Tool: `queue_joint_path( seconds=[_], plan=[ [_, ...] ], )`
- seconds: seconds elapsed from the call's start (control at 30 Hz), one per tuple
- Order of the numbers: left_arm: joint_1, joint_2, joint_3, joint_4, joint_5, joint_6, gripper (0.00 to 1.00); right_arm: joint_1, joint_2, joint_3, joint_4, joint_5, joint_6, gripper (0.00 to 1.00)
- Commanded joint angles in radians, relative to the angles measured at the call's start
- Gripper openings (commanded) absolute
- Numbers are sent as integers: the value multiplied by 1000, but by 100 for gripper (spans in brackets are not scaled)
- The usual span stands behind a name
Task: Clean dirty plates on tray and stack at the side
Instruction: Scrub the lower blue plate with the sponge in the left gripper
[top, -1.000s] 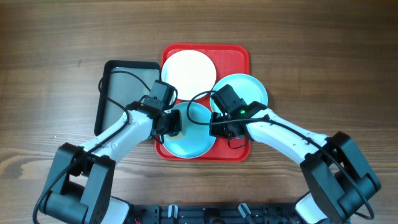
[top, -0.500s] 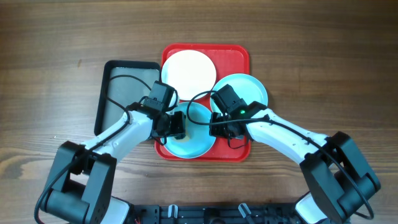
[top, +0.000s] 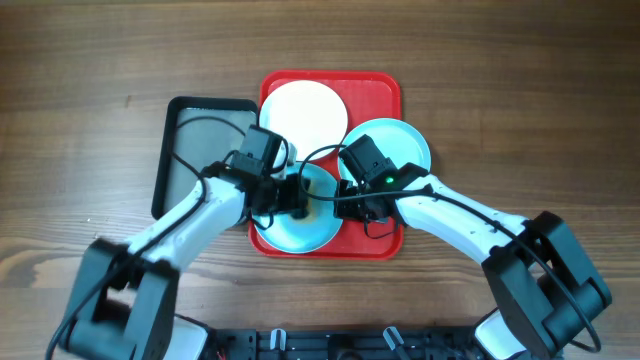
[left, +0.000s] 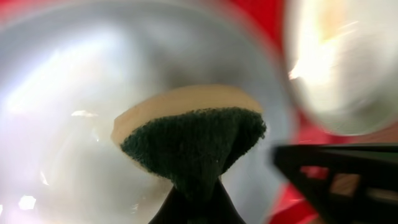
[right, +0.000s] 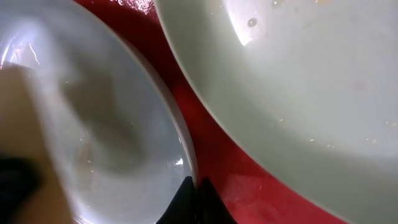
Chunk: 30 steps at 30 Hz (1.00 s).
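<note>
Red tray (top: 378, 92) – centre of the wooden table (top: 520, 80), long side running away from the robot; all positions below are given from it. White plate (top: 303, 112): inside the tray's far-left corner, flat. Far aqua plate (top: 408, 142): at the tray's right rim, overhanging it onto the table. Near aqua plate (top: 300, 228): in the tray's near-left part, its edge close to the left rim. Dark grey tray (top: 188, 130): just outside the tray's left rim, touching or nearly so (the gap is not clear). Left gripper (top: 296, 196): over the near aqua plate, fingers pinched on a sponge (left: 193, 134) – green scouring face up, yellow foam just above the plate surface. Right gripper (top: 350, 206): between the two aqua plates, its tips closed on the near aqua plate's right rim, red tray floor showing beside them in the wrist view.
</note>
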<state>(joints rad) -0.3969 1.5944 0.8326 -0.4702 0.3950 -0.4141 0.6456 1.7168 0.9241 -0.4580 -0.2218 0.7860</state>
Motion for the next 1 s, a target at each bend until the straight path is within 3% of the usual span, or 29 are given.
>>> queue_joint_path(
  seconds=[0.0, 0.17, 0.5, 0.67, 0.77, 0.97],
  plan=[
    [-4, -130, 53, -15, -74, -9, 4, 5, 14, 5, 9, -31, 6, 4],
    [-4, -118, 52, -158, -315, -9, 4, 5, 14, 5, 9, -31, 6, 4],
    [-14, 38, 48, -182, -380, -8, 4, 5, 14, 5, 1, -18, 0, 4],
    [-18, 107, 48, -200, -368, 10, 4, 5, 14, 5, -7, -11, 0, 4],
    [-18, 135, 48, -195, -271, 70, 4, 5, 14, 5, -6, -12, 0, 4],
    [-58, 221, 48, -135, -157, 66, 5, 5, 14, 5, -3, -31, 0, 4]
  ],
)
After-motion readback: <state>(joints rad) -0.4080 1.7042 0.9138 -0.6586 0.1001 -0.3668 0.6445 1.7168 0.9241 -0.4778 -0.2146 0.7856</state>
